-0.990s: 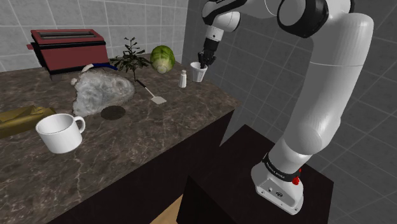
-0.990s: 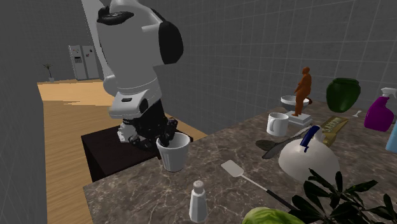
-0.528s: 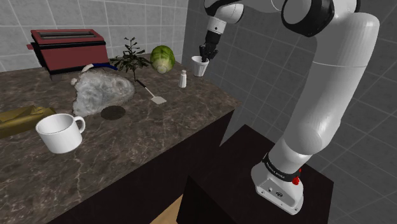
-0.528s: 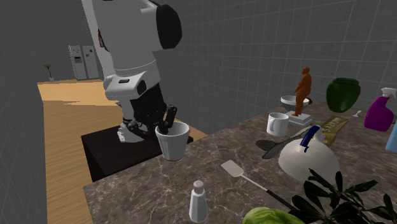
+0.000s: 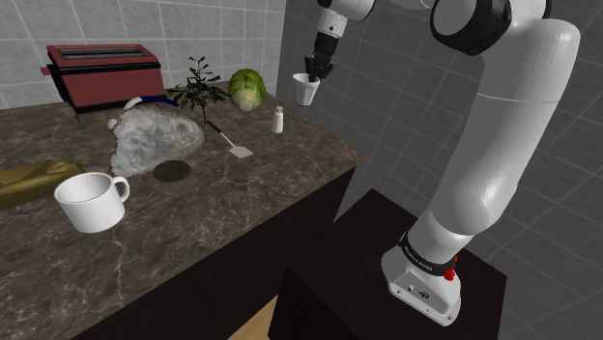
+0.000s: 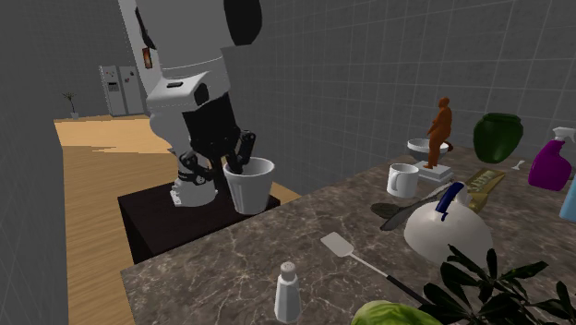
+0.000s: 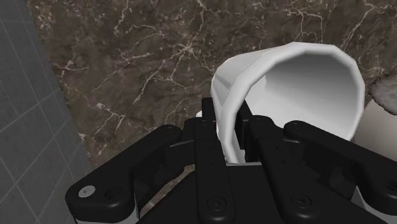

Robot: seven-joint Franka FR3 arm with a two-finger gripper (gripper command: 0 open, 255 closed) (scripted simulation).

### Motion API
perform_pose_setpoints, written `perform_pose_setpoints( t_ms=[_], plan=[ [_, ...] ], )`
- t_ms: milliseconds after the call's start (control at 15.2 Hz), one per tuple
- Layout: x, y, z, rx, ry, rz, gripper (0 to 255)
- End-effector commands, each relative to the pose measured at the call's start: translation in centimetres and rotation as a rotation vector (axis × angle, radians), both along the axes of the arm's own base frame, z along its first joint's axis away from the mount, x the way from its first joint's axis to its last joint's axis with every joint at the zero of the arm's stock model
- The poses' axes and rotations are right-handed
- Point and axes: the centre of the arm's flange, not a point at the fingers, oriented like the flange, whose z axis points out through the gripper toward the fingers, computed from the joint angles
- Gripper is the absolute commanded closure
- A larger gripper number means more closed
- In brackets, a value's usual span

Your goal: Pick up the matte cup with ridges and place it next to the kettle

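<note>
A plain white cup point(image 5: 306, 89) with faceted sides hangs in the air above the far corner of the dark marble counter point(image 5: 271, 184). My gripper point(image 5: 313, 73) is shut on its rim, one finger inside and one outside. The second exterior view shows the cup point(image 6: 250, 186) lifted off the counter edge under the gripper point(image 6: 242, 166). In the wrist view the cup point(image 7: 299, 83) tilts away from the gripper point(image 7: 230, 137), its wall clasped between the fingers. The kettle point(image 5: 159, 135), a pale dome with a blue handle, sits mid-counter point(image 6: 448, 231), well apart from the cup.
A white shaker point(image 5: 277, 119) and a spatula point(image 5: 232, 142) lie between cup and kettle. A large white mug point(image 5: 92, 201) stands near the front. A plant point(image 5: 198, 89), green cabbage point(image 5: 247, 89) and red toaster point(image 5: 101, 72) line the tiled back wall.
The gripper has risen steadily with the cup, lifting it from the counter top into the air near the wall corner.
</note>
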Motion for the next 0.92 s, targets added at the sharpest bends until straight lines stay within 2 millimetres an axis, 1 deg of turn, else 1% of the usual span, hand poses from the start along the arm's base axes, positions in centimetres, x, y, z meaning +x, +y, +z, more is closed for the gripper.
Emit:
perform_pose_setpoints(
  t_ms=[0,792,858],
  plan=[
    [0.0,0.0,1.1,0.000,0.000,0.000,255],
    [0.0,0.0,7.3,0.000,0.000,0.000,255],
    [0.2,1.3,7.3,0.000,0.000,0.000,255]
  ],
)
